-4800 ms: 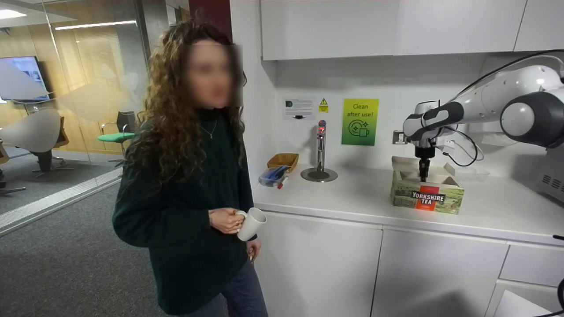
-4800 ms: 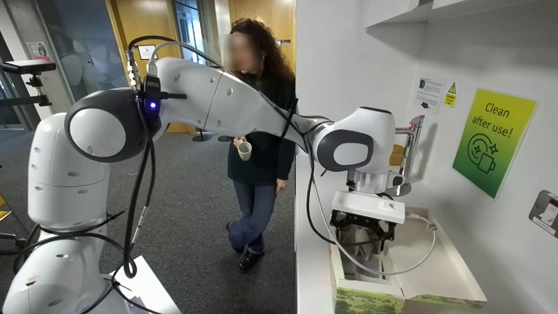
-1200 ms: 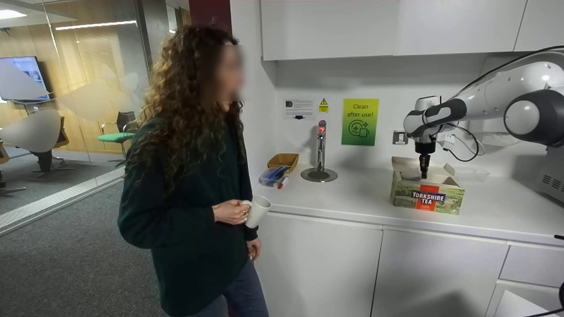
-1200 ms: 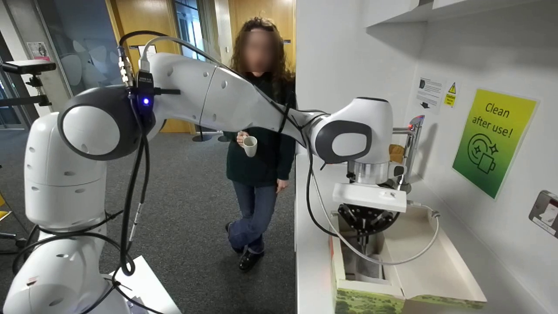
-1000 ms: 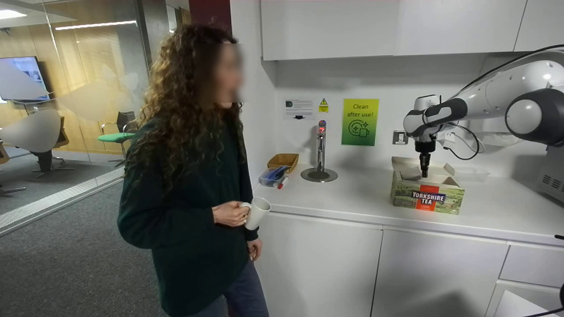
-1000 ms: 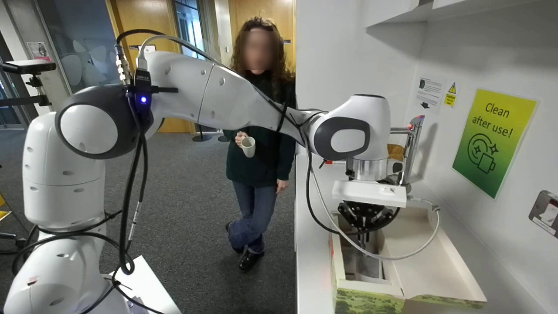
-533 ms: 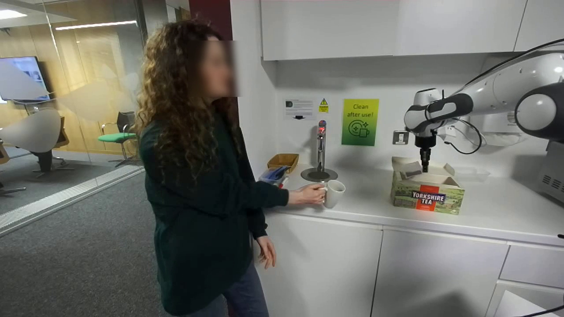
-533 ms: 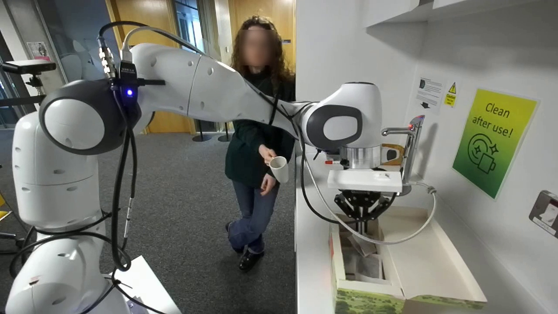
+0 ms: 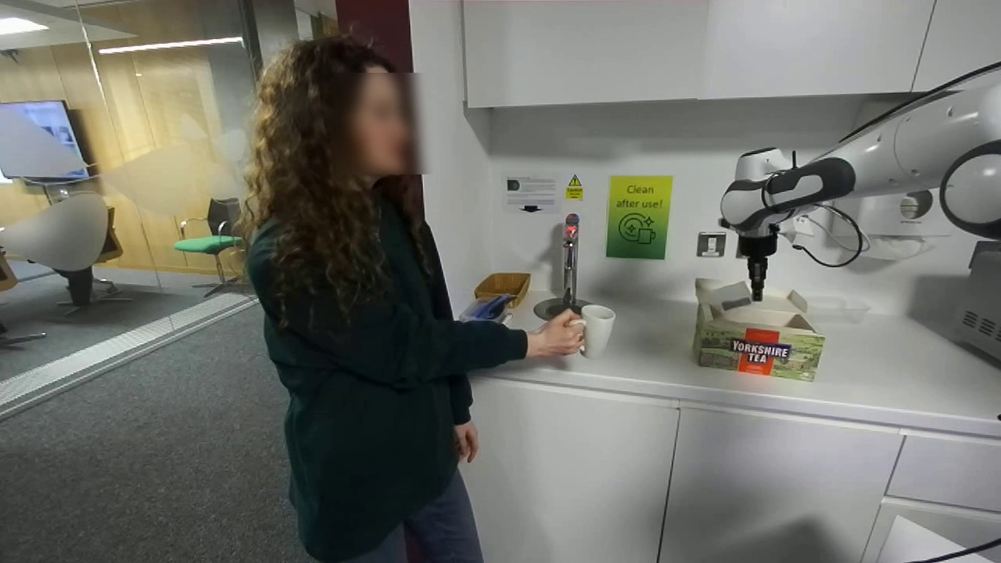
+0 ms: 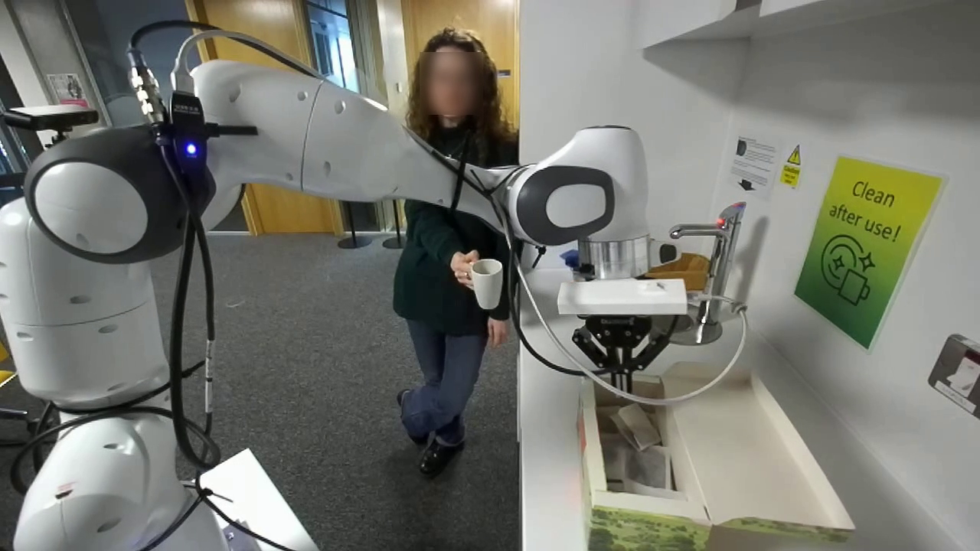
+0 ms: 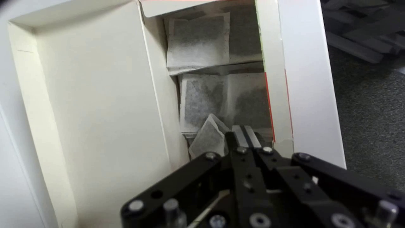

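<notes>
My gripper (image 11: 243, 128) points down over the open Yorkshire Tea box (image 9: 758, 348), its fingers drawn together. Pinched at the tips is a thin pale tea bag (image 11: 206, 139), tilted out to one side; its gripped edge is hidden behind a finger. In an exterior view that tea bag (image 10: 639, 426) shows just below the fingertips, over the box's compartment. Stacks of flat tea bags (image 11: 202, 41) lie inside the box, whose lid is folded back towards the wall. A woman (image 9: 367, 313) holds out a white mug (image 9: 598, 332) by its handle, short of the box.
The white counter (image 9: 626, 375) carries a chrome tap (image 9: 570, 266), a wicker basket (image 9: 504, 287) and a blue item (image 9: 489, 309) beside it. Wall cabinets (image 9: 586, 51) hang overhead. A cable (image 10: 528, 329) loops beside the wrist.
My gripper has risen out of the box and drawn back slightly towards the robot's base, the tea bag coming into view. The woman has brought the mug from her side out towards the box.
</notes>
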Available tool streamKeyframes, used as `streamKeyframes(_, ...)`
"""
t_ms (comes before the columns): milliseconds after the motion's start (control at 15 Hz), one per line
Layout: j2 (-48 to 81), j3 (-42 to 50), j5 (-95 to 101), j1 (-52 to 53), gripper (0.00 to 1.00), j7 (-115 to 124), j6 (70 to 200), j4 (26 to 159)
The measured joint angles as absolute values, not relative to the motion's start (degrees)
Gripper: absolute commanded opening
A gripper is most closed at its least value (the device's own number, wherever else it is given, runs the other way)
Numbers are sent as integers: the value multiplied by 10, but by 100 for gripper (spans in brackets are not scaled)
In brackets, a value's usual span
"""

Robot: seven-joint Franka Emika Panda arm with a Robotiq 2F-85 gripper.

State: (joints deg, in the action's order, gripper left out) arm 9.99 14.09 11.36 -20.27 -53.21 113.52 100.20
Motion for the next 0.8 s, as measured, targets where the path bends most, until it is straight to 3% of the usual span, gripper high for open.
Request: streamKeyframes(800, 75, 138, 152, -176, 0, -512, 1134, 1033)
